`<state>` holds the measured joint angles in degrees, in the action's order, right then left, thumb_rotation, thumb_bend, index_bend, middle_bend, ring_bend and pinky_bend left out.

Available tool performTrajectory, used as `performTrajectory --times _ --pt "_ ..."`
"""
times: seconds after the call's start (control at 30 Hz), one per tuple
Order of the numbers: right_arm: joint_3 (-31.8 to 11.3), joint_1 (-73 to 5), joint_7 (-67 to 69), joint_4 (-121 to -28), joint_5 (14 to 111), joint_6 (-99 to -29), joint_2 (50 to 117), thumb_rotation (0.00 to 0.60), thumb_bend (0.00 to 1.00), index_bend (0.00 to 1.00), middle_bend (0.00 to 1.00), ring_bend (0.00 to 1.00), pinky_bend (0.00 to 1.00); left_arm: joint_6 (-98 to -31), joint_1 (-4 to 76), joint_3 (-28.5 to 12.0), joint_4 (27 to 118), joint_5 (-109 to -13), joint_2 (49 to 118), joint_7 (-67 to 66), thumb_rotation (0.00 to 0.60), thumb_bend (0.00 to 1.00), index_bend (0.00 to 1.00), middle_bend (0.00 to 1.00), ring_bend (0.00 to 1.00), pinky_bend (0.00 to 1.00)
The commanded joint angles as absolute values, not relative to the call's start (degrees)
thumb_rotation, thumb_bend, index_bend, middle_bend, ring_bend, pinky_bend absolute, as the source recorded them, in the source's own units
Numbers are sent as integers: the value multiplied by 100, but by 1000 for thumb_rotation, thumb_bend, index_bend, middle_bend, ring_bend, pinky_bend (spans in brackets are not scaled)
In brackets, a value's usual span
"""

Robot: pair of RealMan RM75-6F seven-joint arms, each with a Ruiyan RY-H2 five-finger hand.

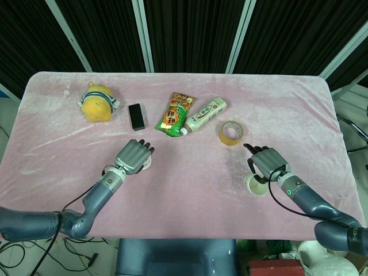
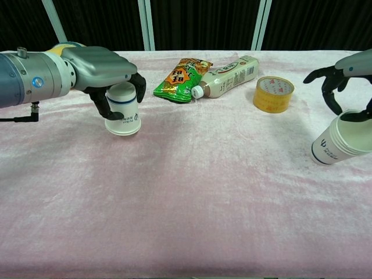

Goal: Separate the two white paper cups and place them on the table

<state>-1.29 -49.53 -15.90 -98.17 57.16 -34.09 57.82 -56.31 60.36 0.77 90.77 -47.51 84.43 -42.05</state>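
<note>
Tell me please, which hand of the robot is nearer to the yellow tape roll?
Right. The right hand is just in front of the tape roll, on a white cup. The left hand is far across the table, gripping the other cup.

left hand [image 2: 107,70] curled, gripping, right hand [image 2: 343,81] low, fingers hooked, holding
</note>
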Motion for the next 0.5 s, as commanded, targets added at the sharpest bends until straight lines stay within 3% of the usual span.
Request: performTrajectory --times 0.03,0.2,0.5 --pt "-11 -5168 -1903 -9931 5291 -3417 5839 600 470 797 0 129 197 -5622 5925 60 8983 -4875 8544 -4017 600 292 396 331 221 501" --pt "105 -5411 -2242 -10024 4728 -3540 5892 600 449 647 0 114 197 -5549 5804 9 8962 -5005 8560 -3804 600 203 293 227 144 454" --pt "275 -5654 -2555 -10181 4164 -3781 5905 600 394 442 0 106 197 -5493 5721 -98 9089 -5062 8423 -3717 600 146 165 153 97 398"
